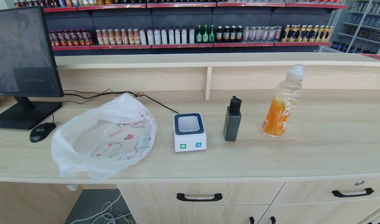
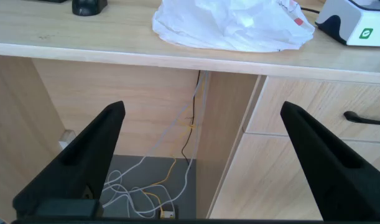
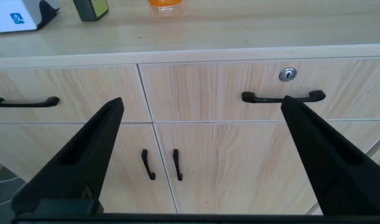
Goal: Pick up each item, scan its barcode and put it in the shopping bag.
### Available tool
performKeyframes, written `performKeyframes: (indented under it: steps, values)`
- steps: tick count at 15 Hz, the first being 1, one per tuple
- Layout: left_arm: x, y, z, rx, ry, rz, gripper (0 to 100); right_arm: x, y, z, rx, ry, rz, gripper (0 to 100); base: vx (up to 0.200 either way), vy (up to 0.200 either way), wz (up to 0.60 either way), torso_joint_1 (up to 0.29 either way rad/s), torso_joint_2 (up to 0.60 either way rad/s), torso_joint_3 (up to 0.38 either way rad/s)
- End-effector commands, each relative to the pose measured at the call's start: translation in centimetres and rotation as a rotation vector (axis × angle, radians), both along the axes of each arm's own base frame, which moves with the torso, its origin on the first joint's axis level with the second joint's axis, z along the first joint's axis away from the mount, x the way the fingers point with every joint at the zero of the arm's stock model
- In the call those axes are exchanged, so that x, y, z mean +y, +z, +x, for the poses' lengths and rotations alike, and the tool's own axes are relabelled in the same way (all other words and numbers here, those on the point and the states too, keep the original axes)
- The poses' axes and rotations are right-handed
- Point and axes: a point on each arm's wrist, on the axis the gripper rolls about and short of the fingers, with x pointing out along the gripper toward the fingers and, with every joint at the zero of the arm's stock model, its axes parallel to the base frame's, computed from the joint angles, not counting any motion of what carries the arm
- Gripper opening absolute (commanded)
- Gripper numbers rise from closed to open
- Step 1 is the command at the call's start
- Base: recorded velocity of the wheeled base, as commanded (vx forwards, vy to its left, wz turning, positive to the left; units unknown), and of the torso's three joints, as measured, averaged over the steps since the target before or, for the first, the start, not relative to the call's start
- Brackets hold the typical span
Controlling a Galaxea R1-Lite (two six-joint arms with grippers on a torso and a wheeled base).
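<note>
On the wooden counter [image 1: 302,155] stand an orange drink bottle [image 1: 282,102] with a white cap at the right and a dark grey pump bottle [image 1: 232,119] to its left. A white barcode scanner [image 1: 190,132] sits at the middle. The white plastic shopping bag [image 1: 105,137] lies open at the left. My left gripper [image 2: 199,158] hangs open below the counter edge, in front of the bag [image 2: 233,25]. My right gripper [image 3: 202,155] is open too, low before the drawers, under the orange bottle [image 3: 163,2] and pump bottle [image 3: 91,9].
A monitor [image 1: 20,53] on its stand and a black mouse [image 1: 42,131] occupy the counter's far left, with a cable [image 1: 115,93] running behind the bag. Drawers with black handles [image 1: 199,197] sit below. Cables [image 2: 152,186] lie on the floor under the counter. A raised ledge backs the counter.
</note>
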Motion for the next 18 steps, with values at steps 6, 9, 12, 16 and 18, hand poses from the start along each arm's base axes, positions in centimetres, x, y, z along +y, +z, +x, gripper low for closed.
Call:
performKeyframes:
  steps: [6,9,12,16,18]
  values:
    - [0.0,0.0,0.0,0.001,-0.001,0.001,100,0.0,8.8,0.2,-0.112,-0.004,-0.026,100,0.0,0.0,0.0,0.0,0.0,0.0]
    - [0.0,0.0,0.0,-0.001,-0.001,0.003,100,-0.1,14.8,5.9,-0.249,-0.03,0.038,100,0.0,0.0,0.0,0.0,0.0,0.0]
    - [0.0,0.0,0.0,0.001,-0.001,0.004,100,-0.4,16.3,12.5,-0.366,-0.024,0.053,100,0.0,0.0,0.0,0.0,0.0,0.0]
    - [0.0,0.0,0.0,-0.001,-0.001,0.003,100,0.0,13.9,15.6,-0.333,0.005,0.017,100,0.0,0.0,0.0,0.0,0.0,0.0]
    - [0.0,0.0,0.0,-0.001,-0.001,0.003,100,1.0,12.3,16.0,-0.297,0.069,-0.032,100,0.0,0.0,0.0,0.0,0.0,0.0]
